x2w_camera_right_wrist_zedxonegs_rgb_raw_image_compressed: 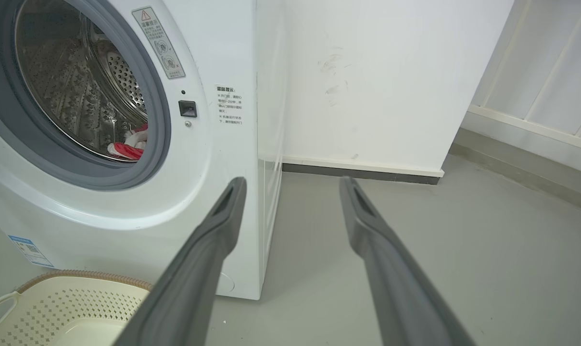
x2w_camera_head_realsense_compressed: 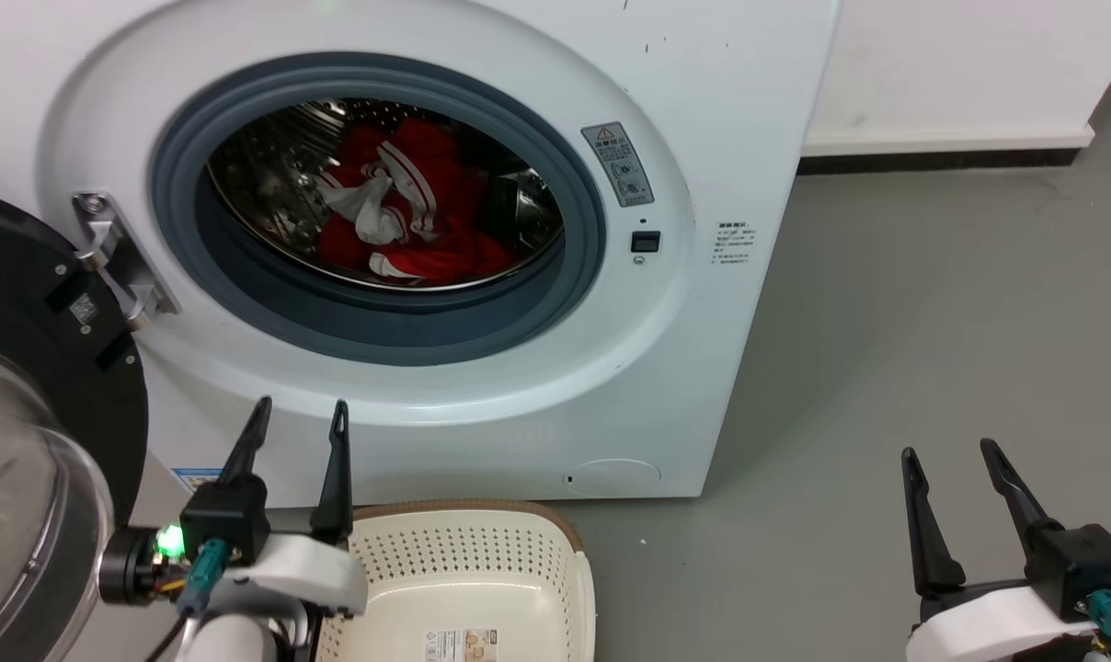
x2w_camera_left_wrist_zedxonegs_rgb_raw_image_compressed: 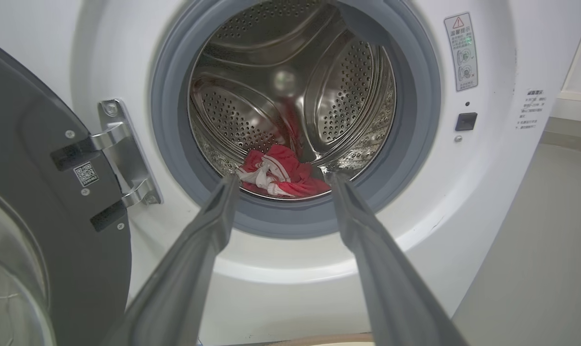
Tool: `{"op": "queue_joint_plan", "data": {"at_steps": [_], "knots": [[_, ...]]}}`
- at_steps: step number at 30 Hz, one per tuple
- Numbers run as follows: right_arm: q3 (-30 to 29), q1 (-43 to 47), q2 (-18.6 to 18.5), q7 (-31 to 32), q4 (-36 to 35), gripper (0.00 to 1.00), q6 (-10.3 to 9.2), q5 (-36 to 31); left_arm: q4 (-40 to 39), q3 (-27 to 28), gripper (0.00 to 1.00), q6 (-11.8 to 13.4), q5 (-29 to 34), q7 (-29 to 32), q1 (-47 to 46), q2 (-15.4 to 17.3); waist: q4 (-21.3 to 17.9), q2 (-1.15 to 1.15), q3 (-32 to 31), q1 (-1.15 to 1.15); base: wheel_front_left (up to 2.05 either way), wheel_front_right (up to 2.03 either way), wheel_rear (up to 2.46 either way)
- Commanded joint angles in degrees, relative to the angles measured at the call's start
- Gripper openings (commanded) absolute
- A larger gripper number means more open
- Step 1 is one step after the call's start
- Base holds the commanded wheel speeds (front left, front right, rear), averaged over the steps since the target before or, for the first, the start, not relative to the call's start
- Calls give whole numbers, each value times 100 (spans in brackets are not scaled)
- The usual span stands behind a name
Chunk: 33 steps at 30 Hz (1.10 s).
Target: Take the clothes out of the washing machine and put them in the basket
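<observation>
Deep in the perforated steel drum (x2w_camera_head_realsense_compressed: 261,175) of the white washing machine (x2w_camera_head_realsense_compressed: 703,138): the clothes (x2w_camera_head_realsense_compressed: 418,211), a red heap with white stripes and a pale twisted lining, resting on the lower part of the drum behind the grey rubber ring (x2w_camera_head_realsense_compressed: 381,331); possibly more than one garment, hard to separate in the tangle. Black-rimmed glass door (x2w_camera_head_realsense_compressed: 31,303) swung wide to the robot's left on its metal hinge (x2w_camera_head_realsense_compressed: 119,257). Low before the machine's front panel and below the porthole, the left gripper (x2w_camera_head_realsense_compressed: 301,405), fingers spread apart and holding nothing, aimed toward the opening, outside the ring and well short of the clothes. Along those fingers in the left wrist view, the red heap framed right between the two tips. Off to the right over the grey floor (x2w_camera_head_realsense_compressed: 933,303), past the machine's corner, the right gripper (x2w_camera_head_realsense_compressed: 949,449), likewise spread and empty, well apart from the clothes. On the floor at the foot of the machine, just beside the left gripper, the cream basket (x2w_camera_head_realsense_compressed: 482,510) with its brown rim, a small label showing on its bottom.
</observation>
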Motion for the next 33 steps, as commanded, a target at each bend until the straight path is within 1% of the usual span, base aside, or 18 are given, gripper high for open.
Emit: {"op": "queue_joint_plan", "data": {"at_steps": [1,5,8,12,13,15,21,26,27,28,33], "knots": [[10,-121,-16,-21,-37,100,-2,44,46,15,100,-32,5,-16,-210,32,-75,0,114,0,0,0,0],[62,-223,-16,-23,-48,100,-2,66,267,47,100,-128,-11,-15,-750,118,-239,0,335,0,0,0,0],[87,-342,-15,-47,-34,100,-2,56,596,56,100,-194,-37,-1,-1265,255,-434,0,566,0,0,0,0],[139,-519,-14,-143,25,100,-2,139,1044,94,100,-318,-78,186,-2072,555,-733,0,954,0,0,0,0],[139,-519,-14,-143,25,100,-2,139,1044,94,100,-318,-78,186,-2072,555,-733,0,954,0,0,0,0],[137,-626,-14,-214,71,100,-2,178,1284,76,100,-389,-126,362,-2487,687,-868,0,1169,0,0,0,0],[246,-912,-10,-477,284,100,-2,405,1959,-82,100,-539,-190,1153,-3671,1285,-1302,0,1872,0,0,0,0],[402,-1188,-8,-681,493,100,-2,629,2489,-326,100,-579,-318,1763,-4551,1836,-1658,0,2436,0,0,0,0],[451,-1246,-9,-714,522,100,-2,687,2552,-440,100,-582,-326,1869,-4739,1977,-1731,0,2559,0,0,0,0],[494,-1299,-6,-741,566,100,-2,744,2628,-527,100,-584,-437,1959,-4900,2063,-1801,0,2656,0,0,0,0],[684,-1534,-6,-831,753,100,-2,987,2831,-1123,100,-581,-958,2565,-5691,2722,-2110,0,3150,0,0,0,0]]}}
